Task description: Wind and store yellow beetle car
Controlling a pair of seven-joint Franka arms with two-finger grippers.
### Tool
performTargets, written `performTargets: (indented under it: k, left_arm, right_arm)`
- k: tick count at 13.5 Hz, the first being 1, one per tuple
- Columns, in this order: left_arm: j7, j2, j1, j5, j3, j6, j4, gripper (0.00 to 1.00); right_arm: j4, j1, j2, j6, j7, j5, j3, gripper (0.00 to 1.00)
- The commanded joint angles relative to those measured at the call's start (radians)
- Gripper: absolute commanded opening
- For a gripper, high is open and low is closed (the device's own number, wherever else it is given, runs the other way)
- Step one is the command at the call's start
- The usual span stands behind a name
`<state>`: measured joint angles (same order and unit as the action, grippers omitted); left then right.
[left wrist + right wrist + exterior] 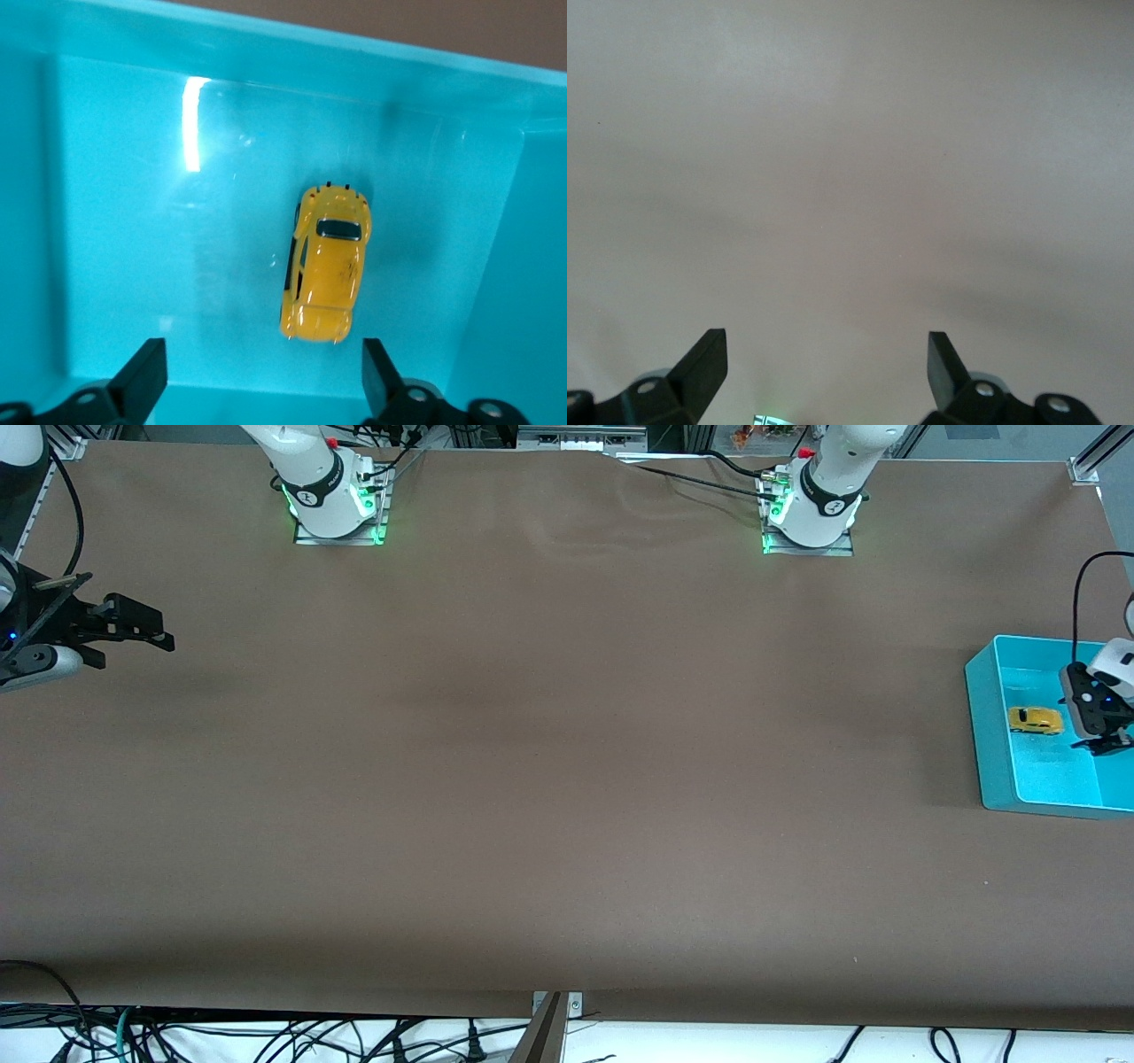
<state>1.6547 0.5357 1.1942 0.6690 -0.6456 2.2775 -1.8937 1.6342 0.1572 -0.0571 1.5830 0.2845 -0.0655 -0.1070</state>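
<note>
Resting in the teal bin (988, 726), the yellow beetle car (1035, 720) lies released beneath the left gripper (1103, 742); the right gripper (164, 636) waits, spread.

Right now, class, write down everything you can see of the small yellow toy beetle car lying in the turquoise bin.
The small yellow toy beetle car has a rounded, glossy body that looks like painted metal or plastic, with dark windows and dark wheels along one side. It sits upright on its wheels on the floor of the turquoise plastic bin, away from the walls. Nothing grips it: the left gripper hangs above it, fingers open.
</note>
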Motion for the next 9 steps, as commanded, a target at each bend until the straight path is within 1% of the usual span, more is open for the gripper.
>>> performTargets:
  k: [1,2,3,4,5,7,8,9]
  left_arm:
    - [0.005,-0.065,-0.005,-0.130,-0.046,-0.190,0.094,1.00]
    - [-0.025,-0.063,-0.008,-0.205,-0.080,-0.282,0.160,1.00]
    - [-0.097,-0.065,-0.018,-0.225,-0.116,-0.356,0.207,1.00]
    - [-0.160,-0.065,-0.053,-0.226,-0.144,-0.430,0.258,1.00]
    - [-0.230,-0.065,-0.103,-0.230,-0.149,-0.516,0.325,1.00]
    - [-0.454,-0.065,-0.232,-0.241,-0.146,-0.683,0.447,1.00]
    - [-0.605,-0.068,-0.261,-0.247,-0.158,-0.737,0.479,1.00]
    - [-0.722,-0.083,-0.274,-0.278,-0.214,-0.804,0.519,1.00]
  right_arm:
    - [-0.014,0.001,0.003,0.005,0.002,0.041,-0.010,1.00]
    - [-0.014,-0.001,0.002,0.006,0.002,0.043,-0.011,1.00]
    - [-0.014,-0.004,0.002,0.008,0.001,0.044,-0.010,1.00]
    - [-0.016,-0.011,0.003,0.008,0.001,0.055,-0.011,1.00]
    - [-0.016,-0.013,0.003,0.008,-0.001,0.078,-0.011,1.00]
    - [-0.016,-0.012,0.011,0.008,-0.002,0.085,-0.010,1.00]
    - [-0.016,-0.013,0.025,0.008,-0.005,0.093,-0.010,1.00]
    - [-0.017,-0.012,0.028,0.006,-0.005,0.111,-0.010,1.00]
